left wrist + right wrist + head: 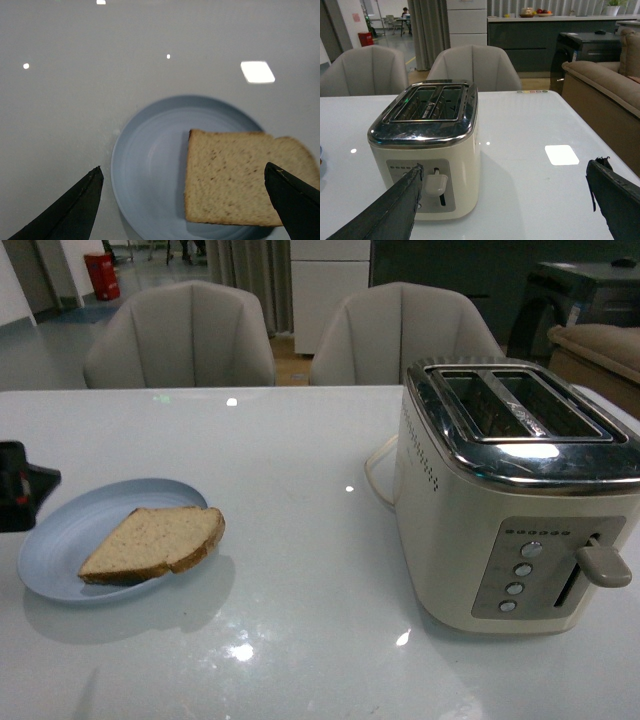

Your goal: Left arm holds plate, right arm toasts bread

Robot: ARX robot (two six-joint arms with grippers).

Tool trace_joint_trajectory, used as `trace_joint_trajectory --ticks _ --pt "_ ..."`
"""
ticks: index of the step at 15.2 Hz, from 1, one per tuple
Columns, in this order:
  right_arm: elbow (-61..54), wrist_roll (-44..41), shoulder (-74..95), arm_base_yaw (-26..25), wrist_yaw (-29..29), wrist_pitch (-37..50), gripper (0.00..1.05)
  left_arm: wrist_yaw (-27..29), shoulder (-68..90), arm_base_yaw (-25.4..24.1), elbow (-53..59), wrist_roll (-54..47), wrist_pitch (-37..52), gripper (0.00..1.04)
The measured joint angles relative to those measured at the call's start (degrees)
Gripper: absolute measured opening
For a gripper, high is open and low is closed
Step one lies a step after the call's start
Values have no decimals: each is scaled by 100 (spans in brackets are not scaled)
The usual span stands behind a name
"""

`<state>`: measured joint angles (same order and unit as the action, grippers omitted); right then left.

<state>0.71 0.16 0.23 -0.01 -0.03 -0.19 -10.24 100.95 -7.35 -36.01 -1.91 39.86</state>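
Nearest on the left of the white surface (300, 470), the left gripper (182, 169) hovers over the pale-blue plate (60, 540), jaws spread wide, pinching nothing. The slice of wholemeal bread (152, 543) lies flat on the plate's right side, its crust end overhanging the rim. To the right stands the cream two-slot toaster (480, 540), lever (603, 565) up. The right gripper (504, 165) faces it, jaws likewise spread and holding nothing. Beyond the surface stand two grey chairs (180, 335).

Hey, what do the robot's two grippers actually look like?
The left gripper has flat, matte black fingers tapering to points; the front view shows a red patch on its dark body. The right gripper has matching black pointed fingers.
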Motion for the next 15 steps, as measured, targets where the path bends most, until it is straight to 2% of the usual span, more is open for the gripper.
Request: trace_joint_trajectory --ticks 6,9,15 --pt "0 0 0 0 0 0 98 13 1685 9 -1572 -262 -538 98" --pt "0 -2 0 0 2 0 98 -55 2393 -168 -2203 -295 -728 98" --pt "0 0 0 0 2 0 98 -136 2968 -483 -2673 -136 -404 98"
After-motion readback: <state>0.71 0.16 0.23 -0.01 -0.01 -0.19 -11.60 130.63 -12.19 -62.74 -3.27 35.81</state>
